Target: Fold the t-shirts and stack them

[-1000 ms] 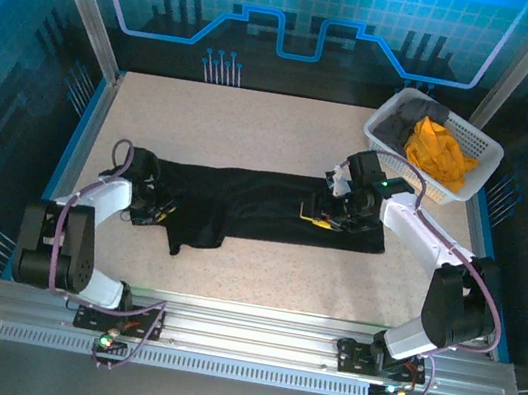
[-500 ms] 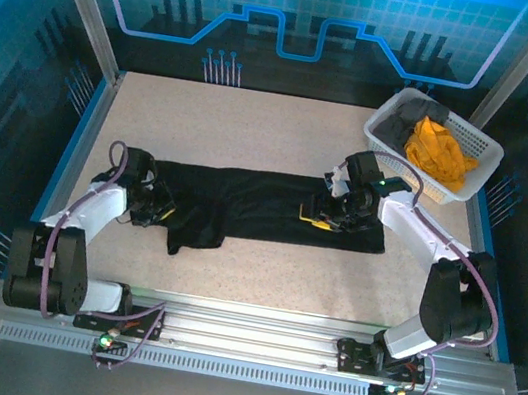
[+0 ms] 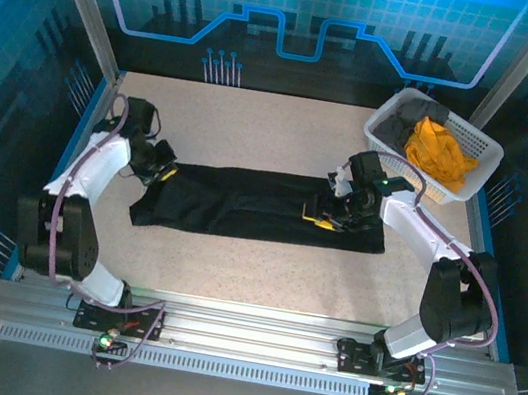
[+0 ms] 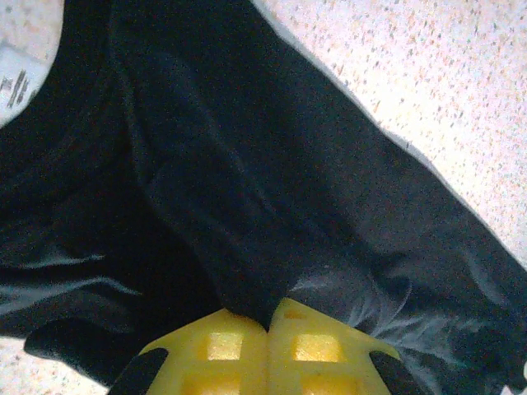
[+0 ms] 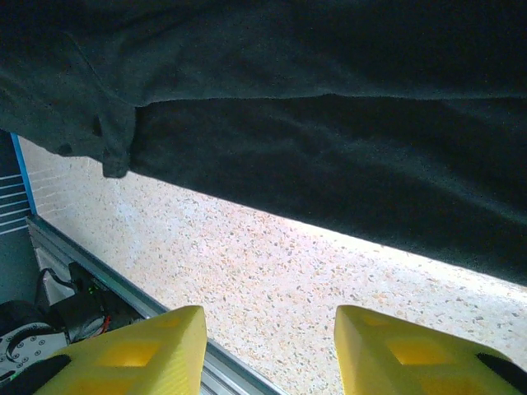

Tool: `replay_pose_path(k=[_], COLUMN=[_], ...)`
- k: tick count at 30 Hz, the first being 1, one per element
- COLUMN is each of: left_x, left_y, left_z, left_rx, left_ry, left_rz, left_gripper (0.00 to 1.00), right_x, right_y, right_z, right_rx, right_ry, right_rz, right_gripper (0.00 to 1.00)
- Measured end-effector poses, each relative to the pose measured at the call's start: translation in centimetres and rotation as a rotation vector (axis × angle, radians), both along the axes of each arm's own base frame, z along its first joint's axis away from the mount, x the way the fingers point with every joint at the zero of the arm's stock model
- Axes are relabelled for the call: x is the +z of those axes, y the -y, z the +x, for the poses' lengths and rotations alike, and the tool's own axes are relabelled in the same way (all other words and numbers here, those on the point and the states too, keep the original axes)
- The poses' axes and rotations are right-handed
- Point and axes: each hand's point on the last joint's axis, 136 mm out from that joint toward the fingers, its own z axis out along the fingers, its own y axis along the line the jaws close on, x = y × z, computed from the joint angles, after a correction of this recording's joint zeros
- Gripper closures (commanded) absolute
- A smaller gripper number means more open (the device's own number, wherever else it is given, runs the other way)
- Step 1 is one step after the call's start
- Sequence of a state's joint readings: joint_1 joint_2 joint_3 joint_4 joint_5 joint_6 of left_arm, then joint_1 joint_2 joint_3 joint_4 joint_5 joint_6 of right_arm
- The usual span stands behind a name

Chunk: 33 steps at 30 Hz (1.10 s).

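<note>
Counter, one: speckled pale top, carrying all items below.

T-shirts, three in all.
- Black t-shirt, one, the largest. It lies flattened in a long band across the middle of the counter, running left to right between the two arms, with its near edge fairly straight.
- Orange-yellow t-shirt, one. Crumpled, inside the basket.
- Dark grey t-shirt, one. Crumpled in the same basket, touching the orange-yellow one on its far left side.

Basket, one: white lattice plastic, at the far right corner of the counter, slightly apart from the black t-shirt.

Pincers, two, with yellow fingers.
- Left pincer: fingers pressed together, clamped on a fold of the black t-shirt at its far left corner.
- Right pincer: fingers apart with bare counter between them, low over the right end of the black t-shirt, whose edge lies just beyond the tips.
</note>
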State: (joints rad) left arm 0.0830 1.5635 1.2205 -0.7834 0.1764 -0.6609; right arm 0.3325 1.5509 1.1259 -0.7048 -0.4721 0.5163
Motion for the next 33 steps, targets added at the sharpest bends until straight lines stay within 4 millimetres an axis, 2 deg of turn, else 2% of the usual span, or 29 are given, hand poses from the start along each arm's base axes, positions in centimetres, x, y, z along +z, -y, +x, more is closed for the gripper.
replay_pose_path(k=[3,9,14,16,17,20,22,24,27,29,31,33], left_x=[-0.8,-3.7,-6.7,-7.5,-7.9,-8.2,-7.5,-6.1,-2.7,-1.4,-2.0,-4.1], left_y=[-0.3,-1.1,-1.9,-2.3,-2.5,-3.4,-4.3,-4.8,-3.3,-0.9,2.1,4.9], left_z=[1.2,3.0,3.1,3.2,3.3,3.2,3.1,2.1,0.0,-1.1,-2.0,-3.1], left_rx=[-0.02,-0.051,-0.061,-0.065,-0.066,-0.061,-0.044,-0.023,0.026,0.043,0.045,0.043], left_ry=[-0.037,-0.115,-0.182,-0.2,-0.207,-0.219,-0.2,-0.164,-0.073,-0.017,-0.01,-0.054], left_rz=[0.017,0.056,0.1,0.12,0.134,0.187,0.256,0.308,0.302,0.242,0.171,0.103], left_gripper=[0.99,0.99,0.87,0.81,0.73,0.6,0.55,0.56,0.6,0.61,0.62,0.62], right_x=[0.0,-0.1,-0.3,-0.4,-0.5,-0.6,-0.8,-0.9,-1.9,-3.3,-5.0,-6.7], right_y=[0.1,0.4,1.7,2.7,3.5,6.1,8.0,9.7,11.6,12.7,13.7,14.6], right_z=[0.0,0.2,0.9,1.4,1.8,2.9,3.7,4.7,7.2,8.9,10.2,11.1], right_rx=[-0.002,-0.014,-0.053,-0.084,-0.106,-0.189,-0.242,-0.28,-0.302,-0.296,-0.278,-0.253], right_ry=[-0.002,-0.001,0.006,0.013,0.018,0.034,0.038,0.042,0.041,0.022,-0.009,-0.045], right_rz=[-0.001,-0.007,-0.033,-0.057,-0.071,-0.119,-0.161,-0.208,-0.299,-0.374,-0.449,-0.521], right_gripper=[0.54,0.54,0.54,0.55,0.56,0.6,0.63,0.68,0.75,0.77,0.77,0.77])
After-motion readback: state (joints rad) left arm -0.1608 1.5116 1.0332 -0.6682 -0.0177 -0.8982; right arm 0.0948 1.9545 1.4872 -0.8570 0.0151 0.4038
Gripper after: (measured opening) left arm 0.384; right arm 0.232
